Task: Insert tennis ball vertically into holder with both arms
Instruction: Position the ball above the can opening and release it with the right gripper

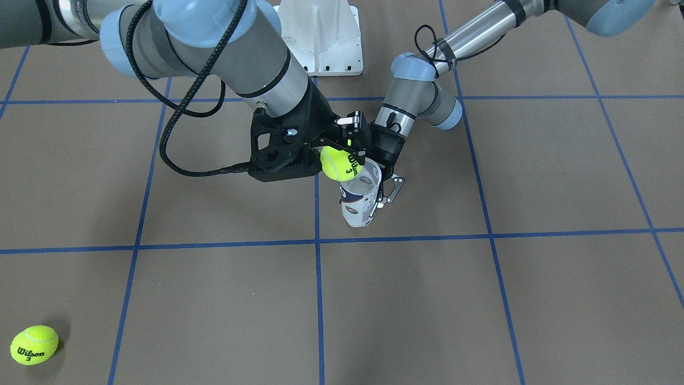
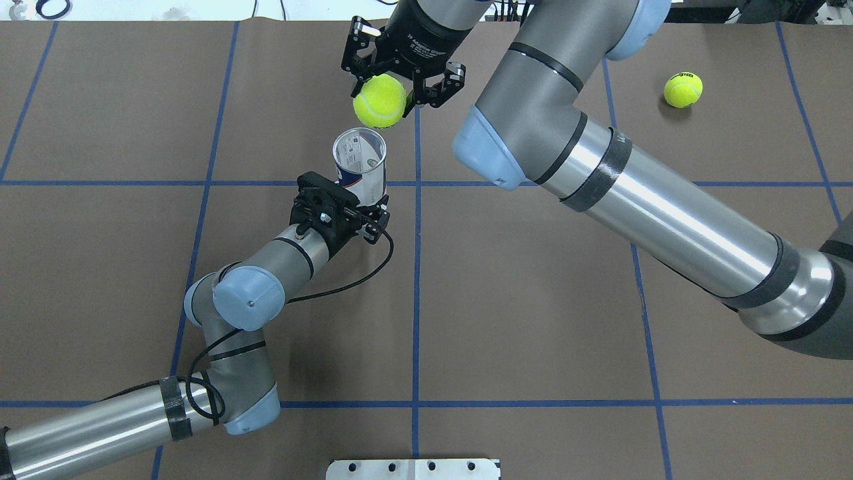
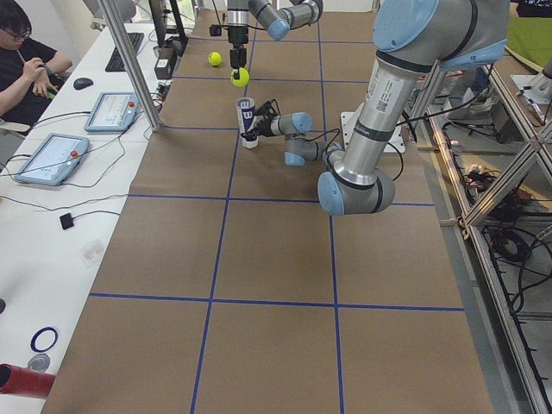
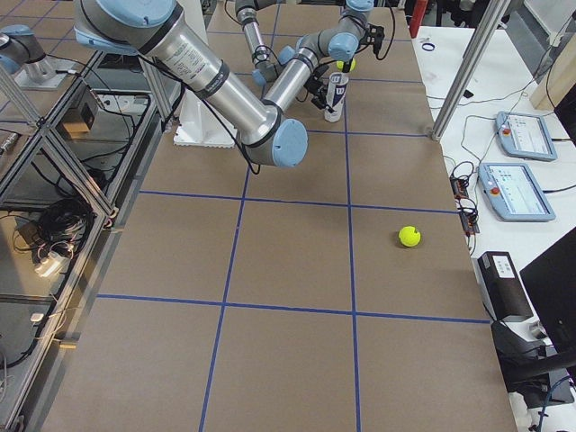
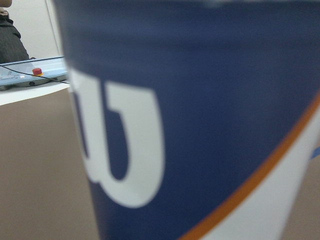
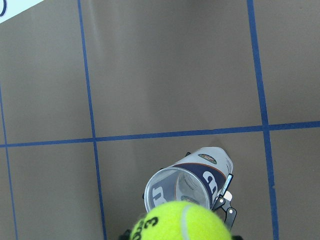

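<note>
The holder, a clear tube with a navy and white label, stands upright with its mouth open upward; it also shows in the front view and the right wrist view. My left gripper is shut on its lower part; the label fills the left wrist view. My right gripper is shut on a yellow tennis ball, held just above and beside the holder's rim. The ball also shows in the front view and the right wrist view.
A second tennis ball lies on the brown table far to the right, but far to the left in the front view. The white pedestal base stands at the robot's side. Tablets and an operator are beyond the table's edge.
</note>
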